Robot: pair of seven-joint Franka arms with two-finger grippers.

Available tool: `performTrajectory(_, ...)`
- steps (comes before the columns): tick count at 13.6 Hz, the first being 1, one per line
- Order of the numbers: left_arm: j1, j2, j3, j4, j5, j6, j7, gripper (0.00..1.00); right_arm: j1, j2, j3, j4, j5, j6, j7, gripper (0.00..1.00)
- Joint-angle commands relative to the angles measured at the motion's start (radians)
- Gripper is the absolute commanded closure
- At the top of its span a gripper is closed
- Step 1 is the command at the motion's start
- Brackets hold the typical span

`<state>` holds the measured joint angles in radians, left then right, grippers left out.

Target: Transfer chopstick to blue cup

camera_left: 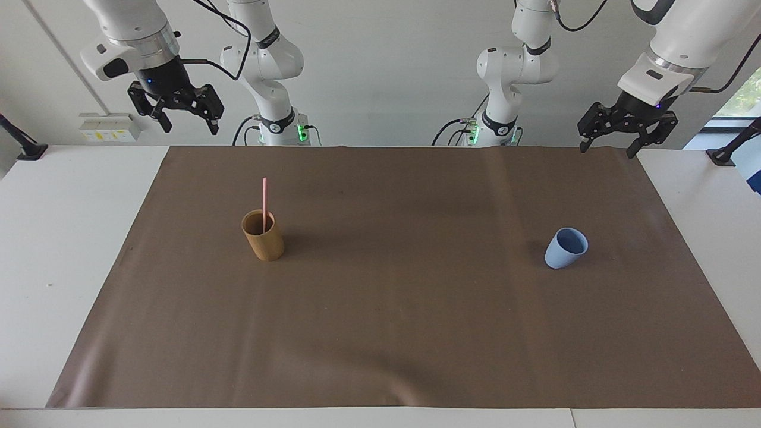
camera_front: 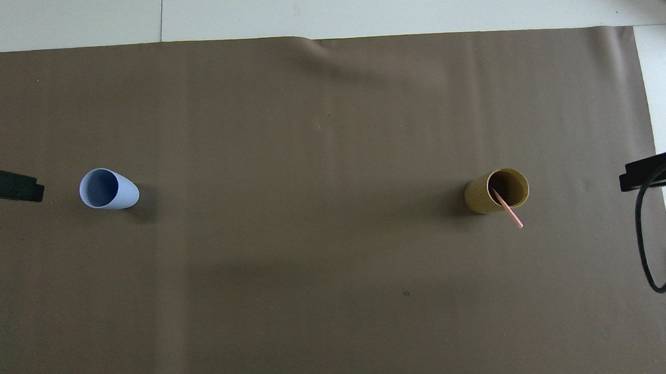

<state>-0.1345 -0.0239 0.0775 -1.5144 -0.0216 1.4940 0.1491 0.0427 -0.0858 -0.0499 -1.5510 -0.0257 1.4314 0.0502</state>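
A wide white surface [camera_left: 71, 249] carried a large brown mat [camera_left: 392, 321] that covered most of it. Two white Franka arms stood at the robots' edge of the surface, each raised and waiting, with nothing in either pincer.

The right pincer [camera_left: 187, 122] hung in the air above the mat's side at the right arm's end of the surface, its two black fingers apart. The left pincer [camera_left: 612, 142] hung in the air above the mat's side at the left arm's end, its fingers apart as well. In the overhead view only a dark tip of each showed at the picture's side edges.

A tan bamboo-coloured cylindrical cup [camera_left: 263, 236] stood upright on the mat toward the right arm's end of the surface. The blue cup [camera_left: 565, 248], smaller and light blue, stood upright on the mat toward the left arm's end, well apart from the tan cup and about as near to the robots as that cup was. It held nothing.

The chopstick [camera_left: 264, 199], a thin pink stick, stood inside the tan cup. Its lower end rested within the cup and its upper part rose well above the rim, leaning against the rim on the side nearer to the robots.
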Motion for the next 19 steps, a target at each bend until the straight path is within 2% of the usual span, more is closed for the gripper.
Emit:
performTrajectory(1, 0.009, -0.030, -0.010, -0.033, 0.008, 0.005, -0.013, 0.00, -0.017, -0.009, 0.010, 0.002, 0.003, -0.014, -0.021, 0.00)
performTrajectory(19, 0.012, -0.028, -0.012, -0.029, 0.008, 0.006, 0.000, 0.00, -0.018, -0.009, 0.010, 0.002, 0.003, -0.014, -0.021, 0.00)
